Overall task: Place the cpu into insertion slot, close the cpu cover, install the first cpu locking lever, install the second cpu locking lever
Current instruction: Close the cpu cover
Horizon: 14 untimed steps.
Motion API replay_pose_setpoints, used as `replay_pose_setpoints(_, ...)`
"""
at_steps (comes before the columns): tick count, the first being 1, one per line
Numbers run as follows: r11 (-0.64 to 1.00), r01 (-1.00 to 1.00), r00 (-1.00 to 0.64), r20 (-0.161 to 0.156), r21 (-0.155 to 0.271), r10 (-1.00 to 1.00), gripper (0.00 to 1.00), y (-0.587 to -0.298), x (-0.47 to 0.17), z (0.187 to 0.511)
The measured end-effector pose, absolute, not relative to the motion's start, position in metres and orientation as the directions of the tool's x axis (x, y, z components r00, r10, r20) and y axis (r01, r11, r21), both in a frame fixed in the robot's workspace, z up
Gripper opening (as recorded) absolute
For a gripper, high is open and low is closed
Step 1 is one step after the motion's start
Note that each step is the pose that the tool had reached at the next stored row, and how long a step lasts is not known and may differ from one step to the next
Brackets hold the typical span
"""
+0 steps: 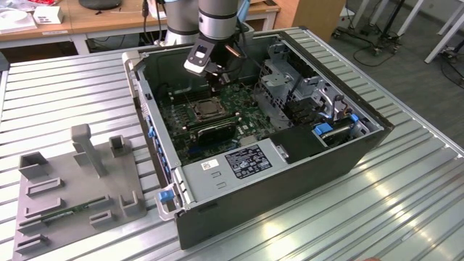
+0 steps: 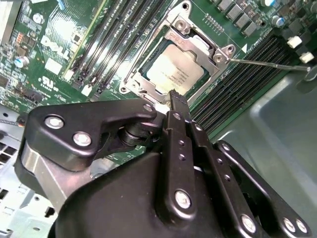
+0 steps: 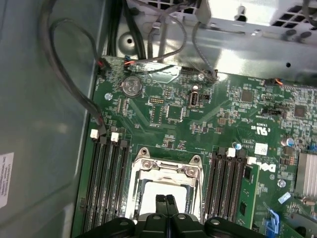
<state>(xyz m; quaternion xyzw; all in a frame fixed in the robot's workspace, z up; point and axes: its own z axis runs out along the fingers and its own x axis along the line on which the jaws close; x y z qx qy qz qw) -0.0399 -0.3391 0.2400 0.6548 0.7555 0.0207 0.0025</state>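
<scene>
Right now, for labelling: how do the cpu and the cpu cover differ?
The cpu is a solid pale plate; the cpu cover is a silvery frame with a cut-out centre. The cpu sits inside; the cpu cover lies around its edges. Both are square, metallic and flat on the motherboard.

Cannot see the near edge of the chip (image 2: 173, 72) or of the cover (image 2: 190, 40) in the second wrist view: lost behind the gripper (image 2: 177, 100) and its black body. Likewise in the first wrist view, cut short by the fingertips (image 3: 160, 201) and the picture's edge. Too small in the exterior view to tell whether the cover lies flat on the socket (image 1: 206, 110), or to make out the chip's face. Cannot follow the arm (image 1: 217, 16) past the top edge there.
</scene>
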Motion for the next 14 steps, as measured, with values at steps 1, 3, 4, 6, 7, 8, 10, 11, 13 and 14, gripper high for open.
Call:
replay_pose_setpoints(1, 0.159, 0.987, -0.160, 0.023, 0.035, 0.987, 0.11, -0.3391, -0.0399, 0.2400)
replay_pose_setpoints(3, 0.195, 0.980, -0.195, 0.023, 0.035, 0.980, 0.11, -0.3391, -0.0400, 0.2399)
replay_pose_setpoints(4, 0.212, 0.977, -0.213, 0.023, 0.035, 0.977, 0.11, -0.3391, -0.0400, 0.2399)
replay_pose_setpoints(6, 0.247, 0.968, -0.248, 0.023, 0.035, 0.968, 0.11, -0.3391, -0.0399, 0.2398)
replay_pose_setpoints(7, 0.266, 0.963, -0.267, 0.023, 0.035, 0.963, 0.11, -0.3391, -0.0400, 0.2397)
replay_pose_setpoints(8, 0.283, 0.959, -0.284, 0.023, 0.035, 0.959, 0.11, -0.3391, -0.0399, 0.2397)
replay_pose_setpoints(10, 0.318, 0.948, -0.319, 0.023, 0.035, 0.948, 0.11, -0.3391, -0.0399, 0.2396)
replay_pose_setpoints(11, 0.334, 0.942, -0.335, 0.023, 0.035, 0.942, 0.11, -0.3391, -0.0400, 0.2396)
replay_pose_setpoints(13, 0.356, 0.934, -0.357, 0.023, 0.035, 0.934, 0.11, -0.3391, -0.0400, 0.2396)
replay_pose_setpoints(14, 0.357, 0.934, -0.358, 0.023, 0.035, 0.934, 0.11, -0.3391, -0.0400, 0.2395)
